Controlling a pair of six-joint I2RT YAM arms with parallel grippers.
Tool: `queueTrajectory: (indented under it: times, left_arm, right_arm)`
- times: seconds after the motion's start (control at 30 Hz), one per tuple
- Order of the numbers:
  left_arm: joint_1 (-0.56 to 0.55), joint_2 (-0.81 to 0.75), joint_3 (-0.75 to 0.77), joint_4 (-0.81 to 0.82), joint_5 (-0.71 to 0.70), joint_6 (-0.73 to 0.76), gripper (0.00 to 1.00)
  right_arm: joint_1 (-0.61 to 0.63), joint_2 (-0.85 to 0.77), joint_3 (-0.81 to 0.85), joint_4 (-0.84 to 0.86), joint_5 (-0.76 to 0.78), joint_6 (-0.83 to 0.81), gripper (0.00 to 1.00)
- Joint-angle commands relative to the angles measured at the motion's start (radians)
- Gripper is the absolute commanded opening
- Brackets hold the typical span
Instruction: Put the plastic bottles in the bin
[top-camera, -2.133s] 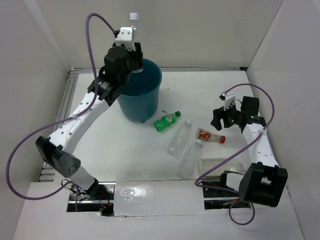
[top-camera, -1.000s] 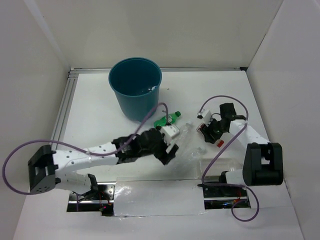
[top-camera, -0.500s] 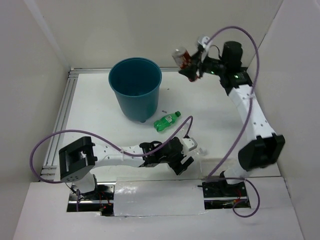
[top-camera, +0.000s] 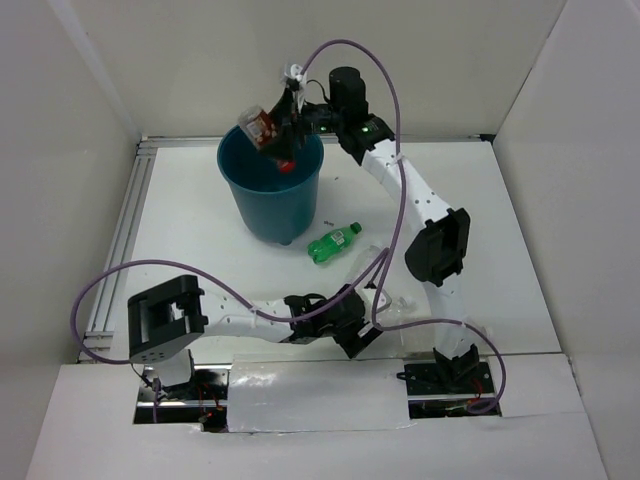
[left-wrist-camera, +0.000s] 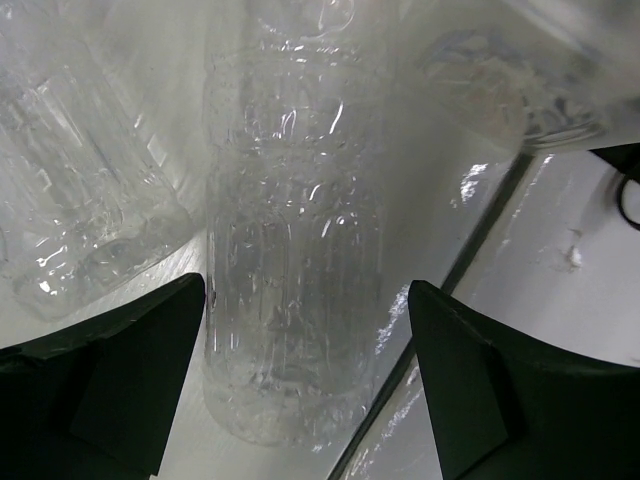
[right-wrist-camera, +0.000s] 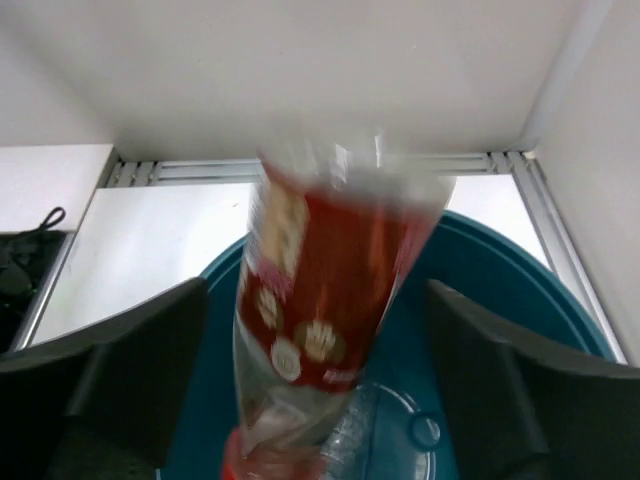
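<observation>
The teal bin stands at the back left. My right gripper hangs over its mouth, open; the red-labelled bottle tilts cap down between the spread fingers, blurred, with gaps on both sides. A clear bottle lies inside the bin. My left gripper is low at the front, open, its fingers astride a clear bottle lying on the table. A green bottle lies below the bin.
Another clear bottle lies beside the straddled one, to its left, and a clear plastic tray at the upper right. A metal rail runs along the table's left edge; white walls enclose the table.
The right arm swung left from the back right to above the bin, and its jaws opened off the red-labelled bottle. The left gripper came down from above the bin to the clear bottle.
</observation>
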Motion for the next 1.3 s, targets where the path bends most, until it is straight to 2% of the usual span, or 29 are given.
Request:
queueTrajectory:
  times: [0.0, 0.13, 0.23, 0.27, 0.3, 0.33, 0.4, 0.43, 0.47, 0.5, 0.53, 0.57, 0.6, 0.63, 0.67, 0.73, 0.77, 0.83, 0.87, 0.9, 0.97, 1.0, 1.03, 1.07, 1.1, 1.17, 1.2, 1.27]
  left_arm:
    - [-0.005, 0.034, -0.005, 0.055, -0.043, -0.021, 0.95]
    - [-0.005, 0.083, 0.004, 0.055, -0.053, -0.021, 0.91]
    - [-0.005, 0.117, 0.015, 0.066, -0.053, -0.008, 0.75]
    - [-0.005, 0.117, 0.024, 0.076, -0.053, 0.001, 0.66]
    - [-0.005, 0.129, 0.033, 0.076, -0.053, 0.010, 0.44]
    - [-0.014, 0.129, 0.033, 0.076, -0.039, 0.010, 0.34]
    - [-0.015, 0.104, 0.042, 0.046, -0.039, 0.010, 0.19]
    - [-0.015, 0.079, 0.051, 0.029, -0.039, 0.010, 0.07]
    - [-0.015, 0.047, 0.052, 0.014, -0.057, 0.010, 0.01]
    - [-0.015, -0.084, 0.052, -0.017, -0.080, 0.010, 0.00]
    - [-0.015, -0.085, 0.052, -0.034, -0.080, 0.010, 0.00]
    - [-0.015, -0.131, 0.065, -0.048, -0.124, 0.019, 0.00]
    - [-0.015, -0.172, 0.079, -0.068, -0.149, 0.042, 0.00]
    - [-0.015, -0.238, 0.123, -0.088, -0.172, 0.057, 0.00]
    - [-0.002, -0.264, 0.149, -0.117, -0.221, 0.074, 0.00]
    - [0.027, -0.317, 0.227, -0.126, -0.241, 0.128, 0.00]
    - [0.072, -0.329, 0.251, -0.114, -0.266, 0.142, 0.00]
    - [0.134, -0.340, 0.304, -0.086, -0.277, 0.171, 0.00]
    - [0.206, -0.355, 0.318, -0.070, -0.289, 0.171, 0.00]
    - [0.249, -0.355, 0.331, -0.053, -0.316, 0.171, 0.00]
    - [0.374, -0.339, 0.369, -0.008, -0.340, 0.171, 0.02]
    - [0.415, -0.326, 0.381, 0.003, -0.356, 0.171, 0.02]
    - [0.454, -0.311, 0.395, 0.003, -0.366, 0.171, 0.02]
    - [0.563, -0.271, 0.447, -0.006, -0.387, 0.144, 0.03]
    - [0.564, -0.271, 0.447, -0.007, -0.387, 0.143, 0.03]
    - [0.629, -0.214, 0.492, -0.028, -0.387, 0.108, 0.06]
    - [0.681, -0.197, 0.506, -0.028, -0.387, 0.099, 0.06]
    - [0.719, -0.152, 0.542, -0.045, -0.387, 0.087, 0.08]
  right_arm:
    - [-0.031, -0.026, 0.013, -0.041, -0.014, 0.001, 1.00]
    - [-0.125, -0.150, -0.047, -0.064, 0.017, 0.010, 1.00]
    - [-0.255, -0.246, -0.130, -0.126, 0.028, 0.001, 1.00]
    - [-0.294, -0.271, -0.159, -0.145, 0.028, 0.001, 1.00]
    - [-0.370, -0.296, -0.224, -0.163, 0.028, -0.015, 1.00]
    - [-0.410, -0.322, -0.257, -0.186, 0.028, -0.030, 1.00]
    - [-0.491, -0.394, -0.350, -0.271, 0.028, -0.097, 0.93]
    - [-0.569, -0.414, -0.380, -0.307, 0.019, -0.132, 0.87]
    - [-0.611, -0.456, -0.407, -0.390, 0.008, -0.172, 0.80]
    - [-0.731, -0.502, -0.525, -0.459, -0.026, -0.306, 0.45]
    - [-0.733, -0.503, -0.526, -0.460, -0.026, -0.308, 0.45]
    - [-0.765, -0.550, -0.568, -0.543, -0.026, -0.371, 0.38]
    - [-0.791, -0.576, -0.613, -0.591, -0.017, -0.535, 0.33]
    - [-0.821, -0.599, -0.706, -0.634, 0.003, -0.617, 0.33]
    - [-0.822, -0.650, -0.755, -0.706, 0.055, -0.700, 0.42]
    - [-0.834, -0.702, -0.920, -0.730, 0.101, -0.849, 0.75]
    - [-0.834, -0.752, -0.969, -0.762, 0.129, -0.896, 1.00]
    - [-0.845, -0.800, -1.090, -0.785, 0.140, -1.024, 1.00]
    - [-0.855, -0.845, -1.119, -0.835, 0.140, -1.076, 1.00]
    - [-0.855, -0.865, -1.147, -0.866, 0.140, -1.195, 1.00]
    - [-0.855, -0.923, -1.220, -0.950, 0.129, -1.287, 1.00]
    - [-0.855, -0.938, -1.236, -0.999, 0.129, -1.426, 1.00]
    - [-0.855, -0.949, -1.266, -1.039, 0.129, -1.482, 0.97]
    - [-0.855, -0.958, -1.286, -1.093, 0.129, -1.507, 0.91]
    - [-0.855, -0.958, -1.287, -1.093, 0.129, -1.507, 0.91]
    - [-0.831, -0.971, -1.314, -1.093, 0.141, -1.489, 0.78]
    - [-0.820, -0.989, -1.325, -1.093, 0.141, -1.489, 0.74]
    - [-0.803, -1.011, -1.359, -1.093, 0.170, -1.489, 0.67]
